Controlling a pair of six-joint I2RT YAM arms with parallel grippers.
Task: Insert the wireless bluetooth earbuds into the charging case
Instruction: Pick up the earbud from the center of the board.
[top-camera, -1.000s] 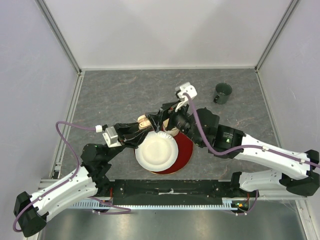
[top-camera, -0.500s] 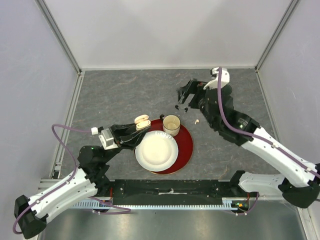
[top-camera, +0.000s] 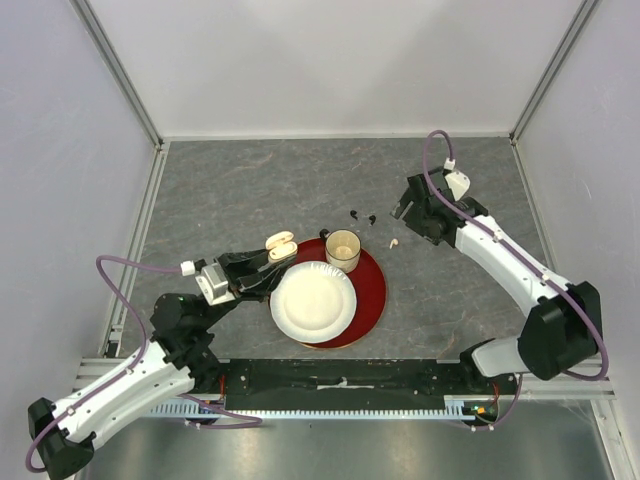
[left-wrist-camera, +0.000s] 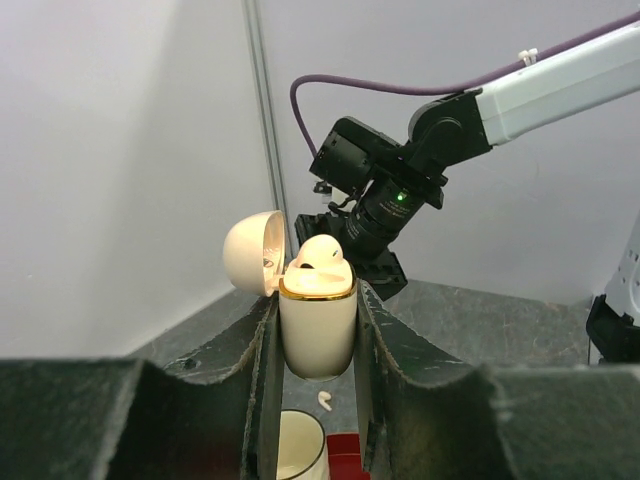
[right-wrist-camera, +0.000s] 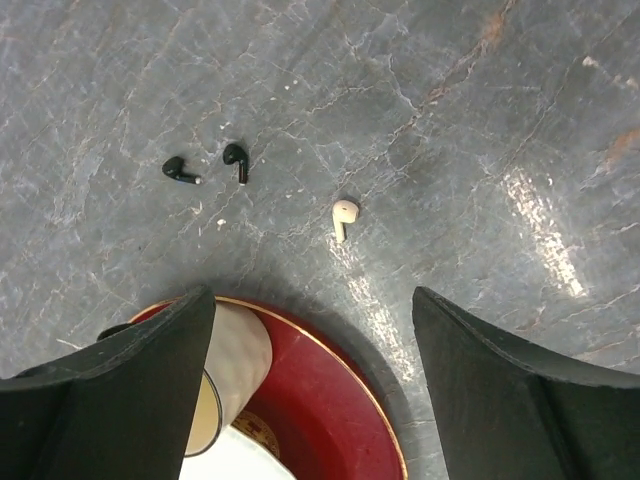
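While the left gripper (top-camera: 276, 252) pinches the cream charging case (top-camera: 281, 245) between its pressed-in fingers, left of centre in the top view, the case stands upright. Its lid (left-wrist-camera: 254, 252) is swung open to the left. From the left wrist, a white earbud (left-wrist-camera: 322, 251) sits in the mouth of the case, its top poking above the gold rim.

The right gripper (top-camera: 403, 208) hangs over the worktop (top-camera: 250, 180) in the right half of the top view, its jaws spread wide and holding nothing. In the right wrist view, the left black earbud (right-wrist-camera: 178, 171) and the right black earbud (right-wrist-camera: 236, 160) lie near each other in the upper left of the frame. A loose white earbud (right-wrist-camera: 343, 216) lies apart from them near the middle, and all three are on bare worktop.

A cream mug (top-camera: 343, 250) stands on a red plate (top-camera: 374, 285) at the centre of the top view. A white paper plate (top-camera: 313, 302) lies on the same red plate, just beside the mug.
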